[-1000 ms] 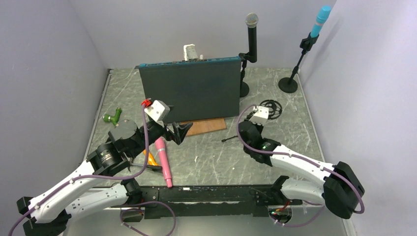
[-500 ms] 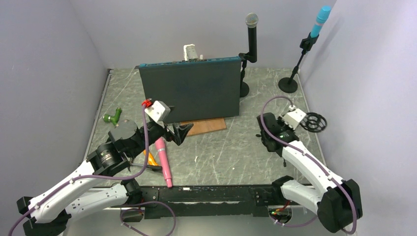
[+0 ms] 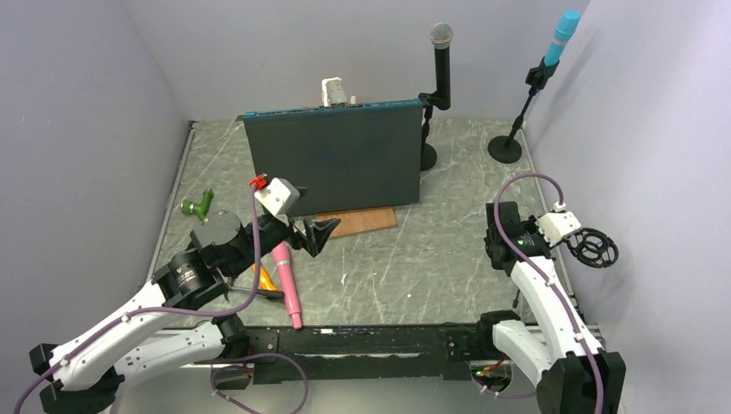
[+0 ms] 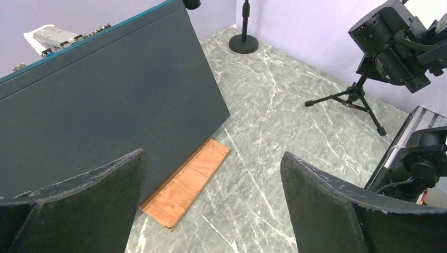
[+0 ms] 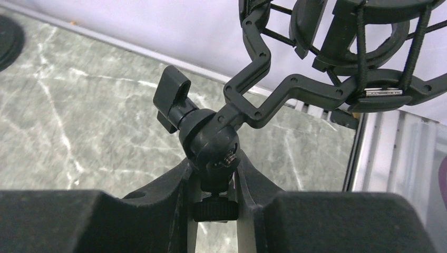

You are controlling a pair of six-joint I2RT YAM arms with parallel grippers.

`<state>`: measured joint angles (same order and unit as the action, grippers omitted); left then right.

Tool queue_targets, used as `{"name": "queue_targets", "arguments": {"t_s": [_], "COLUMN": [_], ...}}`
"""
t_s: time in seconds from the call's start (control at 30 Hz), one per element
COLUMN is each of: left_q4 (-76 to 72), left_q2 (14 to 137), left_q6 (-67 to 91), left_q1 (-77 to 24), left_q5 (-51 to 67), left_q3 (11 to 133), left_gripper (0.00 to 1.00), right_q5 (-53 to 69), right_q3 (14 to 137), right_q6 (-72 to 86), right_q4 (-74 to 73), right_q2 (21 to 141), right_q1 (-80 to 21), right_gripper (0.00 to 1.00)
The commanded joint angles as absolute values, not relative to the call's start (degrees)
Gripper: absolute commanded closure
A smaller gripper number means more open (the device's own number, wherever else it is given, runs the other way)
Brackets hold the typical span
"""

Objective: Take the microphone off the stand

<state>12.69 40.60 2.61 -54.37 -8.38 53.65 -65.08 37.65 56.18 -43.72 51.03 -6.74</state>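
Pink microphone (image 3: 287, 285) lies flat on the table (image 3: 388, 267) close to the near edge, one end toward the arm bases, well apart from the shock-mount stand (image 3: 595, 247). An orange tool (image 3: 263, 278) lies just beside it on its left. Left gripper (image 3: 315, 233) hangs just beyond the microphone's far end; the wrist view shows its fingers (image 4: 95, 184) spread wide with nothing between them. Right gripper (image 5: 213, 179) is clamped tight on the stand's neck just under the ball joint, with the mount ring above the pads. In the top view the stand is held at the table's right edge, near the wall. The left wrist view shows its tripod legs (image 4: 352, 97) low over the marble; contact with the surface cannot be told. Behind: a dark panel (image 3: 332, 159) stands upright with a wooden block (image 3: 358, 222) at its foot, a black microphone (image 3: 441, 60) and a blue microphone (image 3: 560, 39) each on their own stands at the rear, and a green object (image 3: 198, 204) at the left.
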Motion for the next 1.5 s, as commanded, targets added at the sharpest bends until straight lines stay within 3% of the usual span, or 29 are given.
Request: {"name": "queue_targets", "arguments": {"t_s": [0.0, 0.4, 0.57, 0.67, 0.77, 0.93, 1.47], "left_q4": [10.26, 10.33, 10.04, 10.24, 10.28, 10.22, 10.10], "left_q2": [40.02, 39.33, 38.58, 38.62, 38.47, 38.26, 39.47], "left_q6": [3.18, 3.08, 3.10, 3.08, 3.16, 3.08, 3.16], "left_q1": [-54.86, -55.35, -55.45, -55.54, -55.63, -55.72, -55.74], "left_q5": [-8.26, -8.47, -8.62, -8.48, -8.44, -8.68, -8.42], "left_q3": [54.04, 54.15, 53.88, 54.02, 54.14, 54.00, 53.98], "left_gripper": [0.00, 0.01, 0.00, 0.01, 0.01, 0.01, 0.01], "right_q5": [-68.57, -68.14, -64.47, -61.95, -59.23, -51.83, -34.14], "right_q3": [37.88, 37.80, 37.70, 38.41, 38.73, 39.61, 40.84], "right_q6": [57.02, 60.17, 62.00, 62.60, 61.65, 58.19, 58.77], "right_q4": [-42.43, -44.55, -45.70, -46.91, -46.78, -46.40, -55.05], "right_q2": [52.30, 52.84, 52.04, 51.40, 50.22, 47.12, 34.07], "right_q1": [-4.06, -3.32, -3.34, -3.26, -3.31, -3.44, -3.50], "right_gripper": [0.97, 0.90, 0.64, 0.35, 0.16, 0.01, 0.00]}}
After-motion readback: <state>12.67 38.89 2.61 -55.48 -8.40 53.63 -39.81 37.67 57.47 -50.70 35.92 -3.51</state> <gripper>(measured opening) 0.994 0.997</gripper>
